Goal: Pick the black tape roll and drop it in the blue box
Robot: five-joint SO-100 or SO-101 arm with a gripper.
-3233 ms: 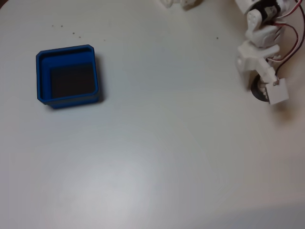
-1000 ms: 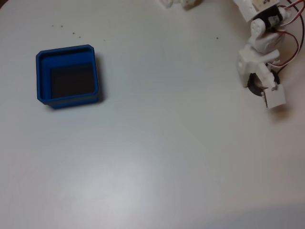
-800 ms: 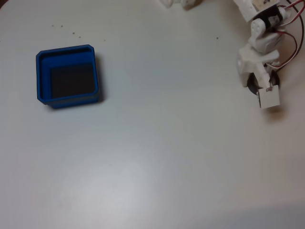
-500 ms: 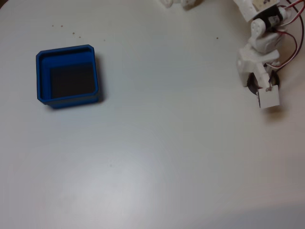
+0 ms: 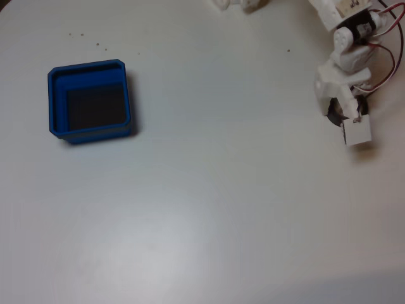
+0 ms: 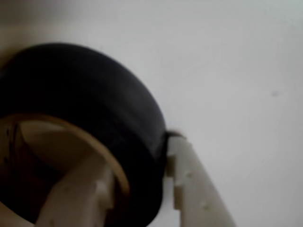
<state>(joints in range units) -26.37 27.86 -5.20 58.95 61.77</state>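
— Black tape roll (image 6: 94, 118) where?
— Far right of table (image 5: 209, 209), clamped in gripper (image 6: 137, 189): one finger (image 6: 78, 194) thru core, other on outer wall. Firm hold for lift.
— Blue box (image 5: 57, 101)?
— Well apart, left.

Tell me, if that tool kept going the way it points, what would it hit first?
Probably the white table: the tool points downward, already pinching the black tape roll, with bare surface just beyond it.

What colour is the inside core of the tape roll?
Pale beige, against the black outer tape; the tape roll shows it best in the wrist view.
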